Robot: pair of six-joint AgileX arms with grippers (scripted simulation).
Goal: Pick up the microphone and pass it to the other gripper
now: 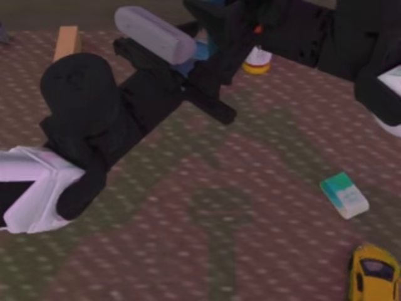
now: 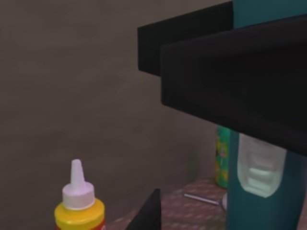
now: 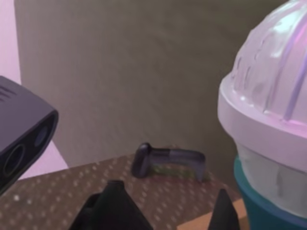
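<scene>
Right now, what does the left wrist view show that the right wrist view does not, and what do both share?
Only the left wrist view shows the yellow bottle with its white cap, and the microphone's teal handle with the white button strip. Only the right wrist view shows the microphone's round white head and a dark grey handheld scanner lying on the table. Both share the microphone and the patterned table.
</scene>
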